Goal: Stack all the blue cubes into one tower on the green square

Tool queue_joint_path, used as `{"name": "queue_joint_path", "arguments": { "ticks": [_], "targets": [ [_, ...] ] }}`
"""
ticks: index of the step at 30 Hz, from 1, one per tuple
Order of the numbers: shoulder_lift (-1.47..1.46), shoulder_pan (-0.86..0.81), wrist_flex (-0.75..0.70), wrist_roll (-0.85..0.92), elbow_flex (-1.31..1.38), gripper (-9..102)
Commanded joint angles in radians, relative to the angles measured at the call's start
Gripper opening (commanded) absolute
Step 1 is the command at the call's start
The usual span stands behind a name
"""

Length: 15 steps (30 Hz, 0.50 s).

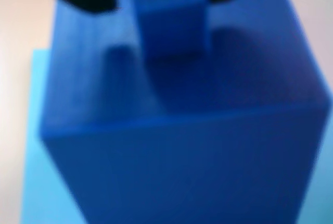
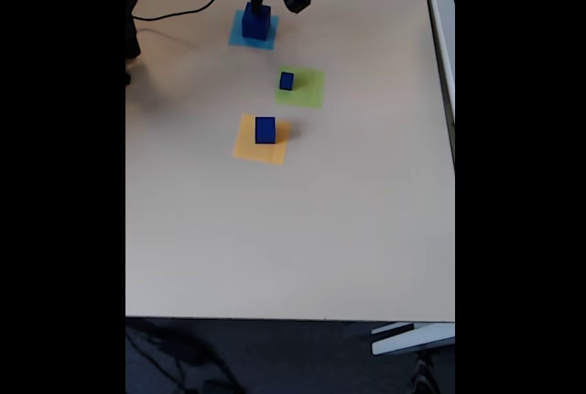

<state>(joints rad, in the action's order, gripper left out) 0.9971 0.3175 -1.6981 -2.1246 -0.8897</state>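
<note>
Large cube [image 1: 177, 156]: deep, plain blue.
Small cube [image 1: 169, 23]: same dark blue.
Light-blue square [image 2: 240, 37]: pale sky-blue.
Green square [image 2: 309, 90]: light green, beneath a dark-blue cube [image 2: 287, 81].
Orange-yellow square [image 2: 247, 148]: orange-yellow, beneath another dark-blue cube [image 2: 265, 130].
Table [image 2: 293, 229]: plain beige.
Gripper [image 2: 259, 2]: black.

A pale beige table [image 2: 293, 229] lies under soft, even light, with dark floor [image 2: 275, 357] beyond its near edge and a white-edged surface [image 2: 441, 9] along its right side.
</note>
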Motion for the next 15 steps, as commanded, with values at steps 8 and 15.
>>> {"name": "queue_joint_path", "arguments": {
  "ticks": [8,15],
  "targets": [
    [0.014,-0.006,0.008,0.055,0.087,16],
    [0.021,-0.012,0.018,0.114,0.156,16]
  ]
}}
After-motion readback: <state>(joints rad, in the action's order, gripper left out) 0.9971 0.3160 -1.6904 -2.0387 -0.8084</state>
